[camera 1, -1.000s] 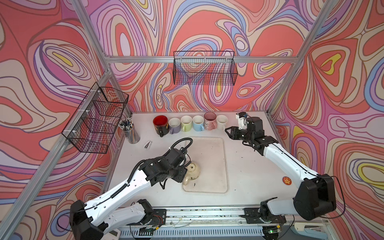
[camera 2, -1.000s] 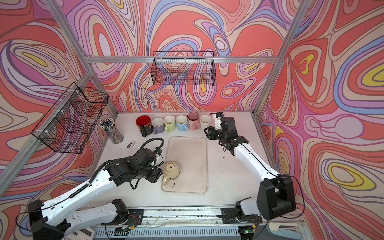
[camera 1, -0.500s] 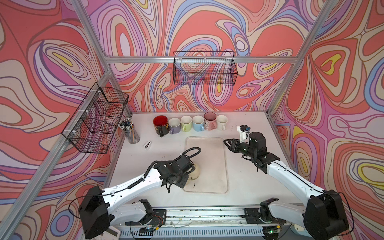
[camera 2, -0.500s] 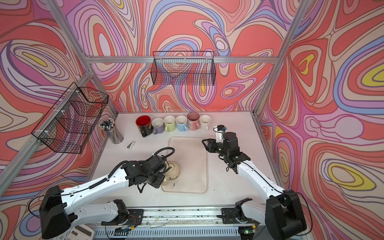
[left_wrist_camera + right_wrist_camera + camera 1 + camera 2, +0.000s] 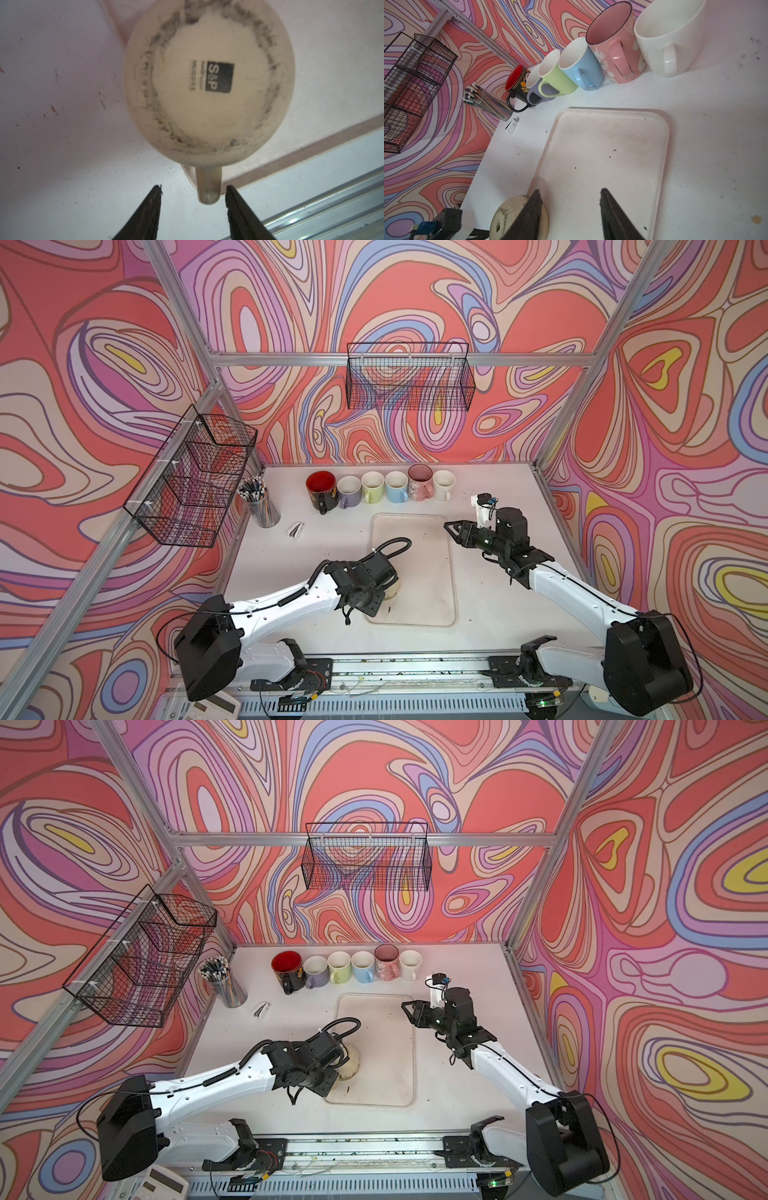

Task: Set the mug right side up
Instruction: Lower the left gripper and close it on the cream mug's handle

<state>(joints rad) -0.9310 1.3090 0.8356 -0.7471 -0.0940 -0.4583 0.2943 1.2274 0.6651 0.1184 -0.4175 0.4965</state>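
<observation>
**Change since the earlier frames:** the right arm has drawn back from the far row of mugs to the tray's right edge. The left arm has swung in over the mug, covering most of it in both top views.

- **Mug** (image 5: 207,83): cream, upside down at the near-left corner of the tray (image 5: 424,564). Its scuffed base faces up and bears a black square logo. The handle (image 5: 208,187) sticks out past the tray's corner rim.
- **Left gripper** (image 5: 193,186): above the mug, fingers apart. The handle lies between the two tips, closer to one, and is not clamped.
- **Right gripper** (image 5: 571,189): fingers apart with nothing between them, held above the tray's far-right part and pointing across it.
- **Table** (image 5: 478,614): white, carrying the tray at its centre.
- **Row along the far edge, all upright, left to right:**
  - red-lined black mug (image 5: 321,485)
  - lilac mug (image 5: 348,489)
  - green mug (image 5: 372,485)
  - blue mug (image 5: 395,485)
  - pink mug (image 5: 419,483)
  - white mug (image 5: 443,483)
- **Pencil cup** (image 5: 262,506): near the far-left corner.
- **Small white object** (image 5: 296,529): lying between the pencil cup and the tray; too small to identify.
</observation>
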